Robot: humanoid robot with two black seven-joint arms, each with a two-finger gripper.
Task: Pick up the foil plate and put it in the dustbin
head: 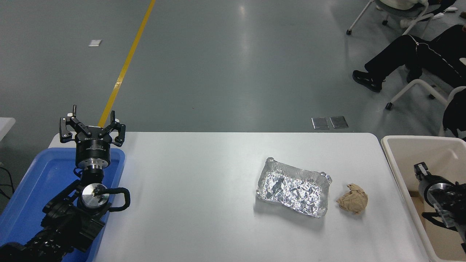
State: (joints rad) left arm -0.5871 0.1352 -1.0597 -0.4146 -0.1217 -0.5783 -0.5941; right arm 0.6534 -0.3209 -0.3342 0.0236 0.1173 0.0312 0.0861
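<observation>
Head view took in one white surface (189,189) bearing one foil plate (293,187) and one brown paper ball (352,202). The plate lay flat right of centre, its rim bent and crinkled, with the ball just beside its right end and not touching it. Nothing lay on top of either.

One cream dustbin (397,171) stood off the right edge of the surface, cut by the picture's border. One blue tray (32,189) sat at the left end of the surface.

Two black arms showed. The left pincer (93,125) hung above the far end of the blue tray, fingers spread wide and gripping nothing. The right pincer (422,171) reached in from the right edge over the inside of the dustbin, well apart from the plate; only its tip and a silver wrist ring showed, so I could not tell whether it was open or closed.

Beyond the surface lay grey floor with one yellow line (125,65), two metal floor plates (329,122) and one small pale scrap. A person's dark-trousered legs (407,54) and white chair frames filled the upper right corner.

Small print ringed the left wrist, too fine to read.
</observation>
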